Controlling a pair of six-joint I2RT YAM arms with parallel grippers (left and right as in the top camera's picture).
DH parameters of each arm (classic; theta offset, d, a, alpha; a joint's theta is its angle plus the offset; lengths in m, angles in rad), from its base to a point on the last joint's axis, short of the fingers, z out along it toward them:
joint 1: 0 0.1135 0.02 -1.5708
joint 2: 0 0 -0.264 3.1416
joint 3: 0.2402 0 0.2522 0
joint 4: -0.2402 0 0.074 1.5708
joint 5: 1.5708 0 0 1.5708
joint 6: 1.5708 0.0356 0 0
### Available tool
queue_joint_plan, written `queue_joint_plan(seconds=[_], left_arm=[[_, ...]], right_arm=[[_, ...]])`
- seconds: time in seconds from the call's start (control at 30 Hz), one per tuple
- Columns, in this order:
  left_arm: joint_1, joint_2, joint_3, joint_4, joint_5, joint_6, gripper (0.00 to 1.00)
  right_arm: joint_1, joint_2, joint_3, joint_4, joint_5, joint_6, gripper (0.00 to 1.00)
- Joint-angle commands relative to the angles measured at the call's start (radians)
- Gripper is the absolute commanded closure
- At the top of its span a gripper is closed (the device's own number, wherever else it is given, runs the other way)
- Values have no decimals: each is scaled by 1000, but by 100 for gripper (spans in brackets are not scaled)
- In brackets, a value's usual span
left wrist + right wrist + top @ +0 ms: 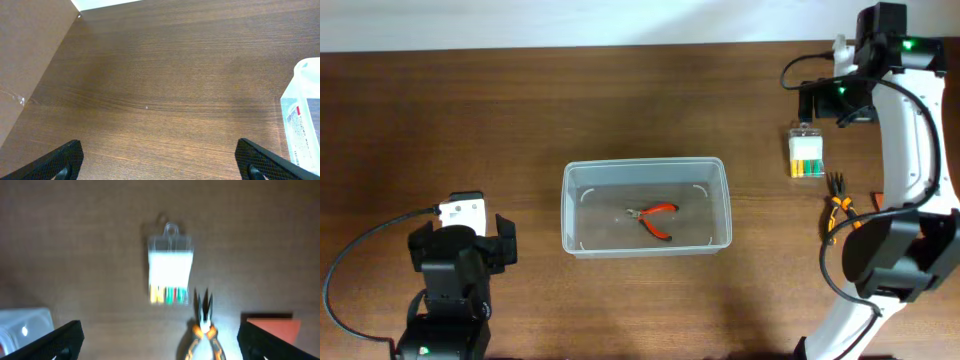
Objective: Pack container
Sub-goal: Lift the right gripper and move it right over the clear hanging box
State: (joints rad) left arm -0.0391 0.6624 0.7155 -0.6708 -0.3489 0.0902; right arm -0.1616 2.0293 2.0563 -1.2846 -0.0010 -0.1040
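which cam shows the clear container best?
Overhead. The whole container is in frame and sharp, with red-handled pliers inside. Left wrist catches only one corner at its right edge. Right wrist shows a blurred corner at bottom left.

Overhead: bright, even, sharp; faint shadows. Left wrist: crisp worktop (150,100) grain ahead of left claw (162,165). Right wrist: dim, blurred throughout; packet (170,270) ahead of right claw (165,342) glares white.
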Motion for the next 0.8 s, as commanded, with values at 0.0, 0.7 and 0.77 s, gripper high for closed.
queue_joint_plan(seconds=[0.0, 0.7, 0.77], left_arm=[[-4, 0, 21, -1, -7, 16, 1], [-4, -1, 21, -1, -7, 16, 1], [-4, 0, 21, -1, -7, 16, 1]], right_arm=[[-4, 60, -4, 21, -11, 12, 1], [-4, 283, -4, 70, -6, 8, 1], [-4, 286, -4, 76, -6, 8, 1]])
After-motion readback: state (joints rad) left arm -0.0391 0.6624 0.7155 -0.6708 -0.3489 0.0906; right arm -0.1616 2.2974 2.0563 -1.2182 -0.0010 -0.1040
